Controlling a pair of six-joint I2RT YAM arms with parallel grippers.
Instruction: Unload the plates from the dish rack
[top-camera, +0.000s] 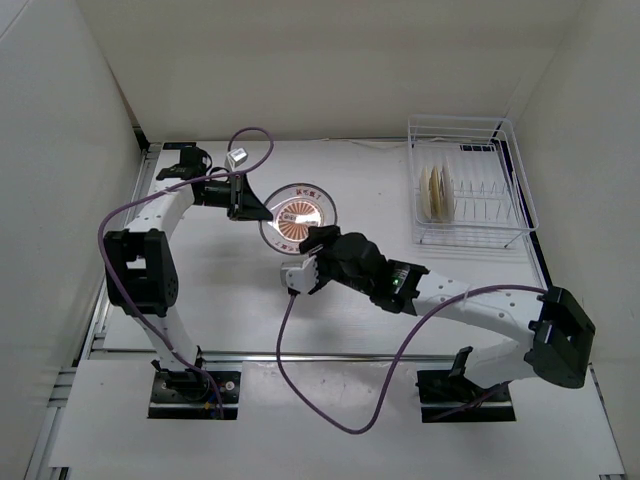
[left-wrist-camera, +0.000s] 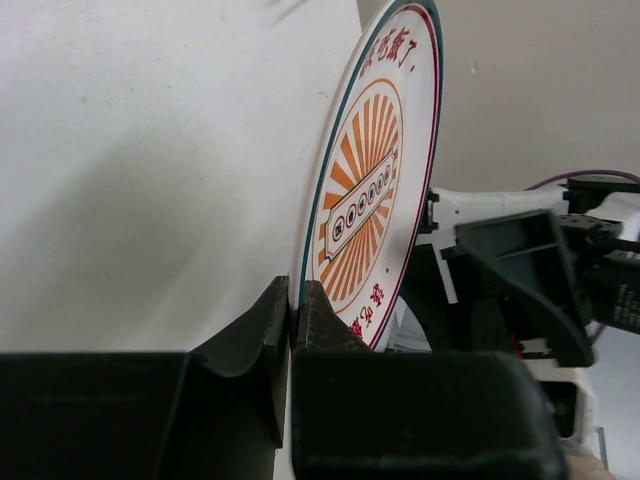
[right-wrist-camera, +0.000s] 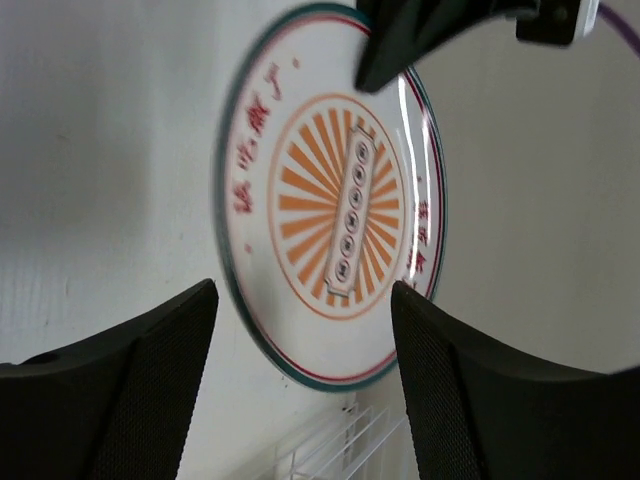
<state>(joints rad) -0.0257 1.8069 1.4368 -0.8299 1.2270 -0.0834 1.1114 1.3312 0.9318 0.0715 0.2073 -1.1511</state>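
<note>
**Holding arrangement.** The left gripper (left-wrist-camera: 295, 305) has its fingers clamped together on the rim of the orange-pattern plate (left-wrist-camera: 375, 180), one pad on each face. The plate is held roughly flat, at a tilt, clear of the table (top-camera: 200, 300). A rim pinch suits a thin disc that offers no flat grasp from above.

In the top view the left gripper is at 9 o'clock of the plate. The right gripper (right-wrist-camera: 303, 295) is at 5 o'clock of it, with its fingers spread apart. In the right wrist view the plate's face shows beyond the gap, and neither pad touches it. Judged from this, the left arm alone carries the plate, and the right arm is free to go to the rack.

**Location of task items.** The held plate is near the table centre, well apart from the dish rack (top-camera: 470, 190). The rack sits at 2 o'clock of the table, against the far right corner. The plates in the rack (top-camera: 437, 192) stand upright between the tines, at its left end, which keeps them on edge and separated.

**Count.**
- Dish rack: one.
- Plates: three. One is in the left gripper, and two appear to stand in the rack, though their patterns are too small to tell.
- Grippers: two.
- Plates lying on the table: none visible.
</note>
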